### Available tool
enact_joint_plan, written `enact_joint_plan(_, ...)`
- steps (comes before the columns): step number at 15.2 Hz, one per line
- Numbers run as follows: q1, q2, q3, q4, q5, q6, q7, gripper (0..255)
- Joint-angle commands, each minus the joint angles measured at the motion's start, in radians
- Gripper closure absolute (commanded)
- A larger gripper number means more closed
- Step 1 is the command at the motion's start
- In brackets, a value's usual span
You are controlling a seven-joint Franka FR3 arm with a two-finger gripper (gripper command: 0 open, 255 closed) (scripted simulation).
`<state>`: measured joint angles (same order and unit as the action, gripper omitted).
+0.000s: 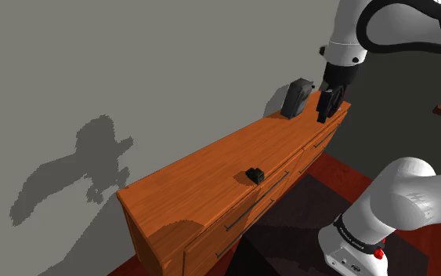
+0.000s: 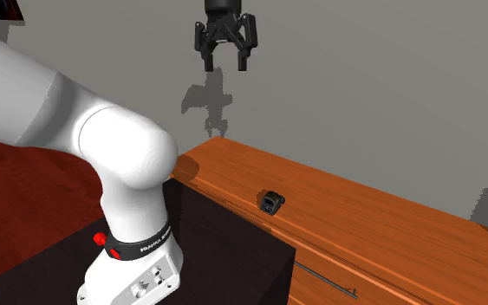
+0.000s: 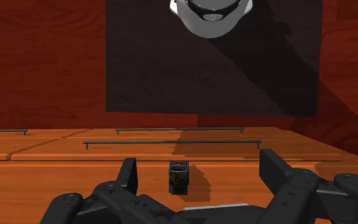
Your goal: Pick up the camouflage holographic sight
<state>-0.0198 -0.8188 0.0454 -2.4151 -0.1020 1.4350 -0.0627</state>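
claw [image 2: 225,64]: wide open, gripping nothing, hanging high up | camo sight [image 3: 179,177]: sitting on the wooden surface [image 1: 199,168] near its front edge, well below the claw, untouched

The black gripper [image 2: 225,62] hangs high above the wooden dresser [image 2: 372,221], fingers spread apart and holding nothing. Its shadow [image 2: 209,100] falls on the grey wall [image 2: 389,95] behind. Well below, the small dark sight [image 2: 272,202] sits on the dresser top near the front edge. The white arm [image 2: 125,160] rises from the black stand [image 2: 224,256]. A thin drawer handle [image 2: 324,279] shows below.
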Motion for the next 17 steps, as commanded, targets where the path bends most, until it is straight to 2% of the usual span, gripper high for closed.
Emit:
enact_joint_plan(1, 0.000, 0.000, 0.000, 0.000, 0.000, 0.000, 0.000, 0)
enact_joint_plan(9, -0.012, 0.053, -0.036, -0.230, -0.014, 0.330, 0.012, 0)
enact_joint_plan(17, -0.034, 0.251, -0.070, -0.367, -0.040, 0.713, 0.027, 0)
